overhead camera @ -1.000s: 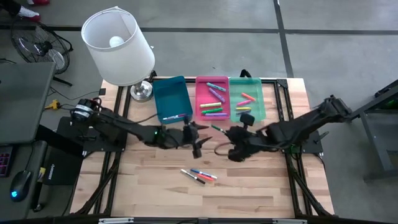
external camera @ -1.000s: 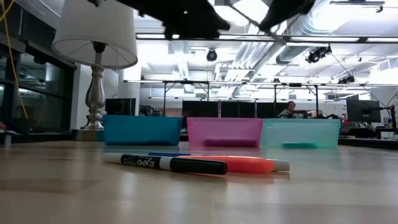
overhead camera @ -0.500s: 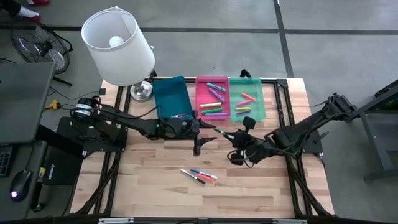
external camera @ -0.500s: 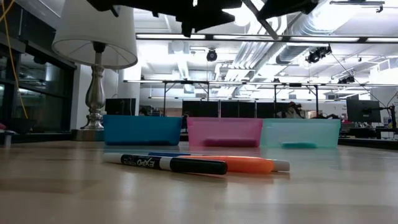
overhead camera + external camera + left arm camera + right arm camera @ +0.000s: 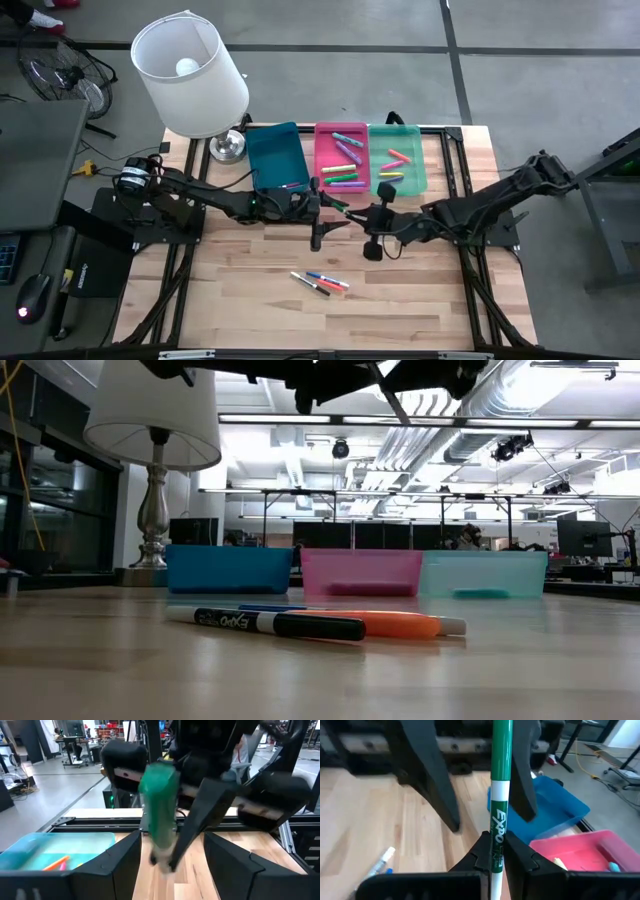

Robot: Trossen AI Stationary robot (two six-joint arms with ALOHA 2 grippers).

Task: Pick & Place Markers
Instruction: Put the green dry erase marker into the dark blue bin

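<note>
right gripper [image 5: 495, 851] clamped green marker [image 5: 500, 785] mid-air, tip reaching between left gripper's [image 5: 322, 214] spread fingers | contact hidden by blur | three markers [image 5: 320, 281] lay on table [image 5: 420, 300] | trays' [image 5: 362, 572] contents hidden in low view

Bright ceiling strip lights [image 5: 420, 420] glare overhead; the pale wooden counter [image 5: 320, 680] blurs up close, and the green marker [image 5: 159, 805] looks soft.
</note>
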